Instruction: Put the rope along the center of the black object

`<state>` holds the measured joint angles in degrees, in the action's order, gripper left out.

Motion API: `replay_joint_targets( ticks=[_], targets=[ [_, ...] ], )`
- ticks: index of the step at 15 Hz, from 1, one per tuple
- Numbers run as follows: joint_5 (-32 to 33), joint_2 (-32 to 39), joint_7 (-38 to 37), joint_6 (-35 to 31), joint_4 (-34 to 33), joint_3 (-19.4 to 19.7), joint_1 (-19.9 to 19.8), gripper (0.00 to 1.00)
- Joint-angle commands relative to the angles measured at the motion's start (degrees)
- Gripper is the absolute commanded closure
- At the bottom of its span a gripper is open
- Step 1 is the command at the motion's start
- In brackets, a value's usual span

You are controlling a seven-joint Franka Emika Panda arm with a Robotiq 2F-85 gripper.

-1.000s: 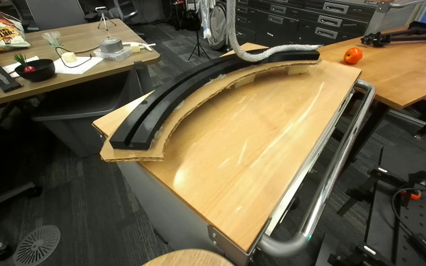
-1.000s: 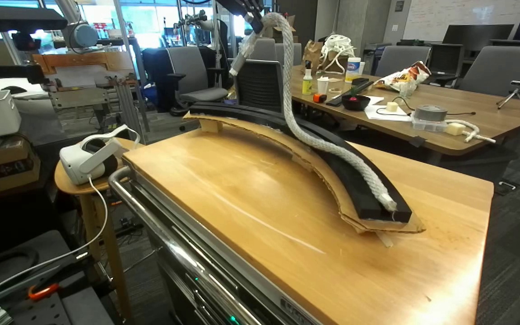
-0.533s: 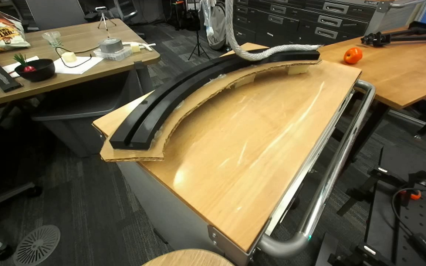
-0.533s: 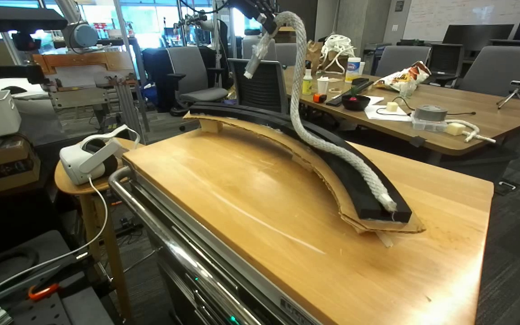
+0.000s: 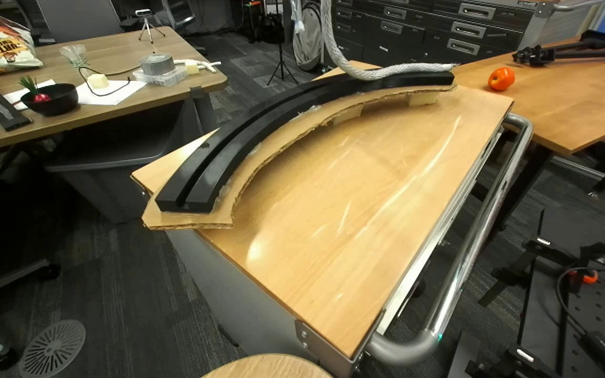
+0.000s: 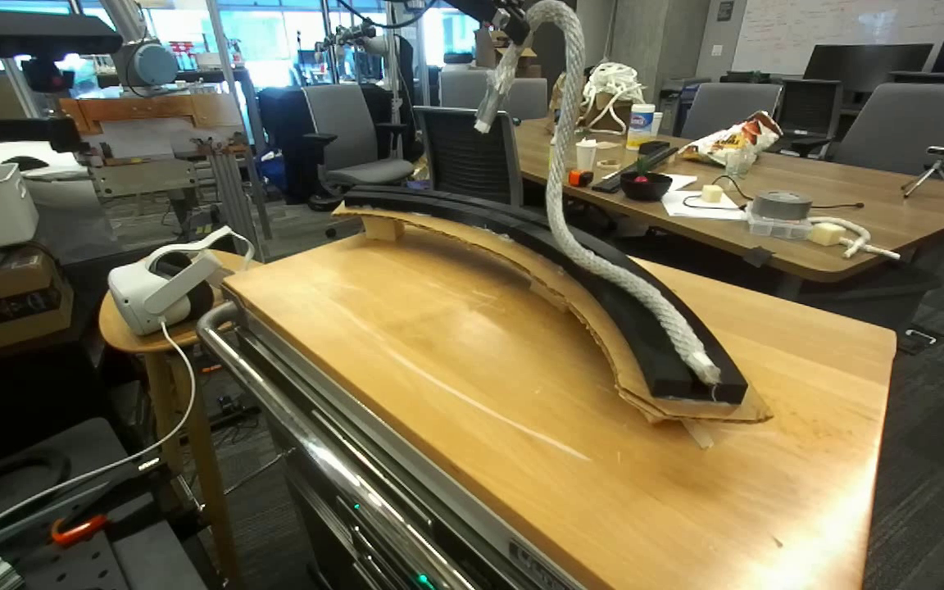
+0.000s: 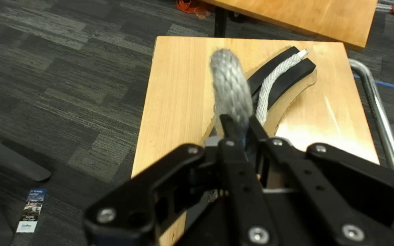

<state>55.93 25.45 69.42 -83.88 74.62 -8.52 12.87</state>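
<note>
Over the last second the claw [image 7: 240,123] had swung right and a little upward in an exterior view, taking the raised part of the rope [image 6: 558,188] with it. The place where the rope left the black track [image 5: 260,128] had shifted the same way, while the laid tip had not budged.

The claw was clenched on the rope near one end, which hung below the grip, slanting down to the left in that view. Beyond the grip the rope arched over and dropped to the track. From there it ran along the groove to its laid tip, close to the end of the arc. How deep it sat could not be told. The track rested on cardboard [image 5: 281,137] over the wooden desk [image 5: 344,199].

The coming move seemed to turn on this: the uncovered groove, the longer share of the arc, lay below the claw and off to its left in the same exterior view, whereas the covered stretch lay to the right. The raised length stood nearly upright in both exterior views, across the groove's line rather than along it. The claw would probably have to travel left and down, following the curve; going further right risked bunching the rope or lifting what already lay in place.
</note>
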Motion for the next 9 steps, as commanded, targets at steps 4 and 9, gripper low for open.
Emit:
replay_joint_targets(
  ticks=[4,9],
  targets=[
    [6.14,3.71,1.55,2.13,-6.20,1.14,1.88,0.97],
    [7.13,7.10,3.08,3.16,-8.11,1.43,1.74,0.97]
  ],
)
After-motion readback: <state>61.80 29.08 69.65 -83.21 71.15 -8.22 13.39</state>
